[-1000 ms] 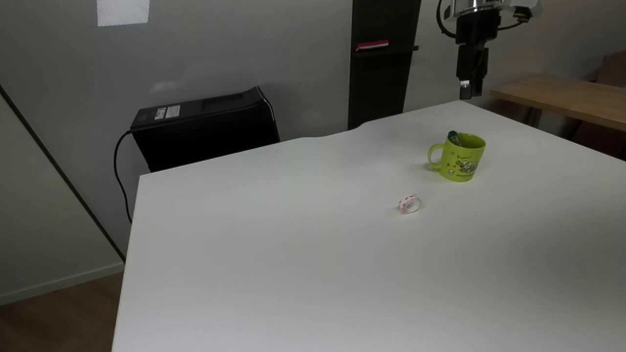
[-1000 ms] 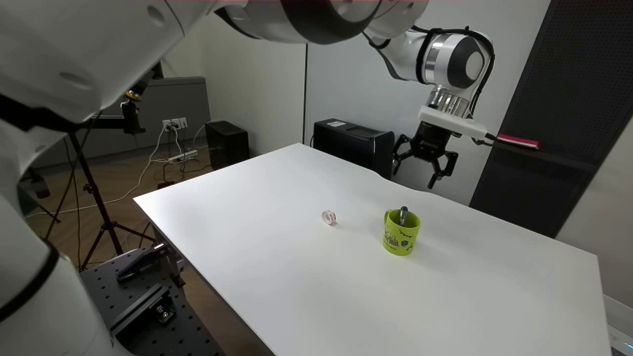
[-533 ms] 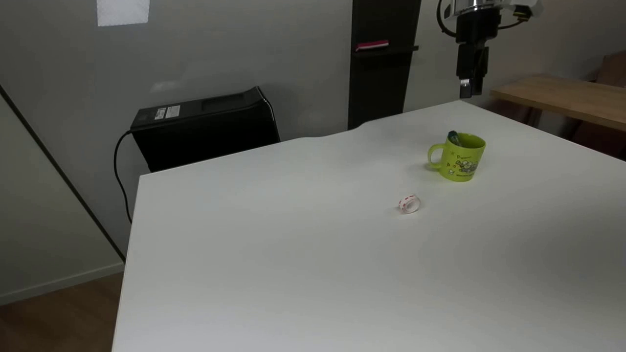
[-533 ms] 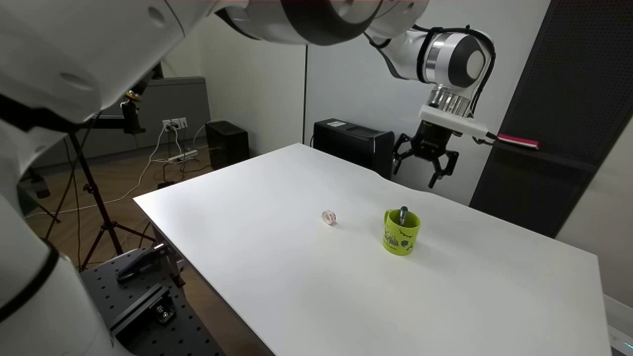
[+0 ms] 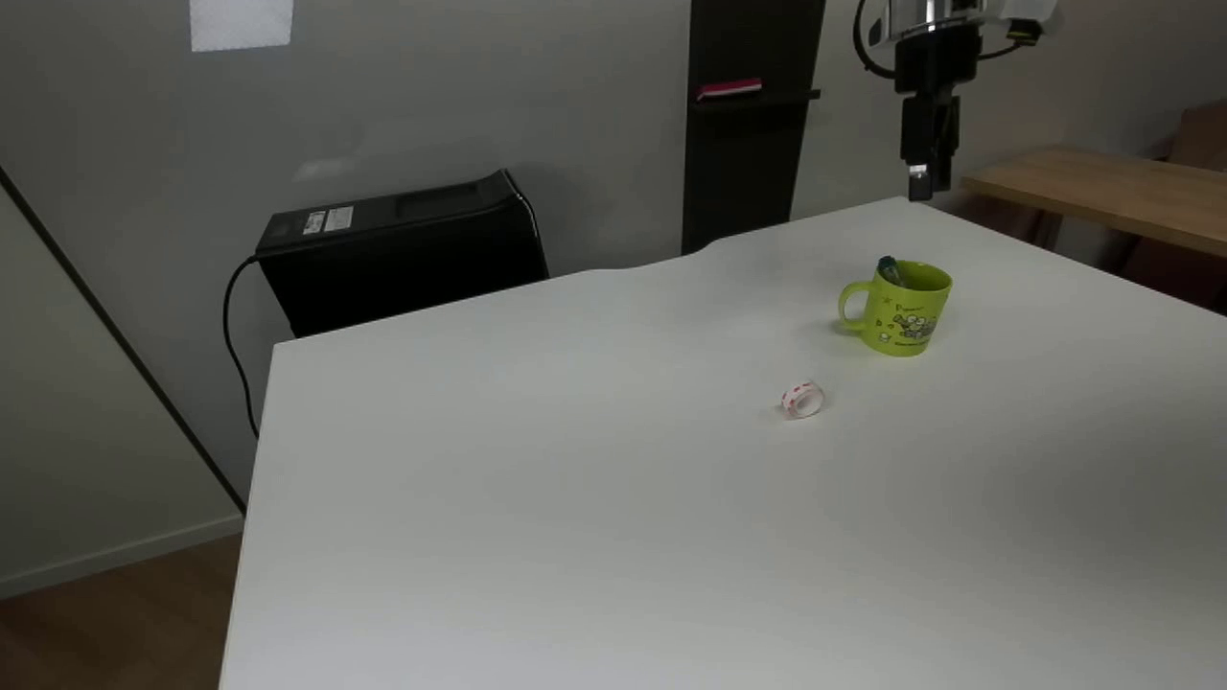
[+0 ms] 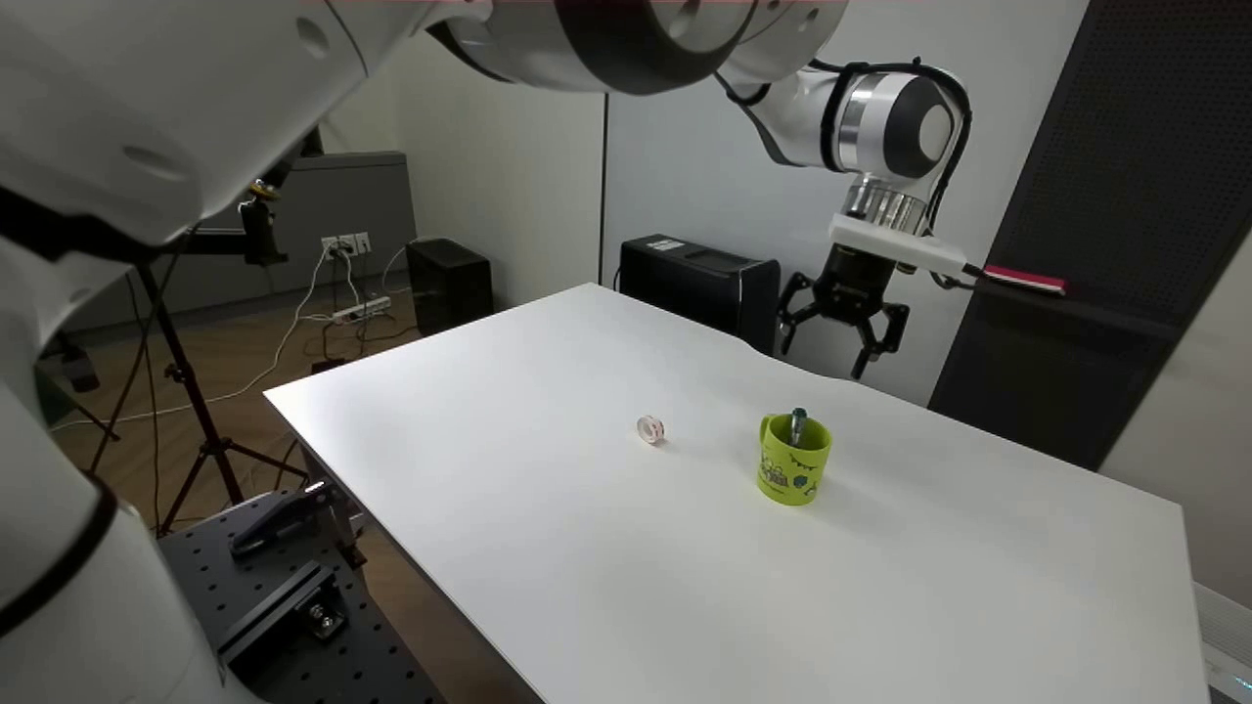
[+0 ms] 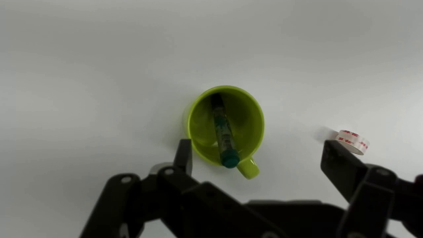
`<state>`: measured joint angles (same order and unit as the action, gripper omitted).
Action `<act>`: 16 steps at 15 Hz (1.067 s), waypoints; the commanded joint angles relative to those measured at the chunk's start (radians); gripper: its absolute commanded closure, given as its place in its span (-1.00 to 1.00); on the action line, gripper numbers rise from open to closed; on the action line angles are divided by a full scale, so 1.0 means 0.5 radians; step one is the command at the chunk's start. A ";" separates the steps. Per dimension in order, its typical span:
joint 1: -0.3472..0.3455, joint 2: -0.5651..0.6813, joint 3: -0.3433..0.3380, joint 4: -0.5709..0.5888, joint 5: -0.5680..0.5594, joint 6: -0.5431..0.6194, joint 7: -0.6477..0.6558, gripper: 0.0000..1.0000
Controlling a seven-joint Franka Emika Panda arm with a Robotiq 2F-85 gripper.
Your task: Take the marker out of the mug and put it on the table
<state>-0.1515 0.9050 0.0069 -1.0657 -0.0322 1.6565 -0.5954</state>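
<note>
Marker (image 7: 225, 135) sits in the mug (image 5: 906, 321), tilted, one end out over the rim just beside the handle; slim stick, blunt teal-green cap at the raised end; body darker, with teal patches and small pale print too blurred to read; lower end near black, down inside by the opposite wall; in an exterior view the tip (image 5: 889, 265) above the rim reads dark green, brighter teal in the wrist view; mug lime green, upright on the white table (image 6: 548, 391), cartoon print outside, shiny inside; gripper (image 6: 822, 360) hangs higher than the mug and apart from it, fingers spread wide, unclenched; roll of tape (image 7: 353, 142), white with red marks, on the table near the mug; black case (image 5: 403, 254) beyond the table's edge in both exterior views.
</note>
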 commanded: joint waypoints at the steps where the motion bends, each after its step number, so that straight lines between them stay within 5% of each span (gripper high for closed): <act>1: 0.035 0.066 -0.007 0.072 -0.102 -0.043 0.026 -1.00; 16: 0.120 0.325 -0.016 0.224 -0.294 -0.022 0.040 -1.00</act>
<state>-0.0998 1.0056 0.0048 -1.0475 -0.1606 1.6493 -0.5950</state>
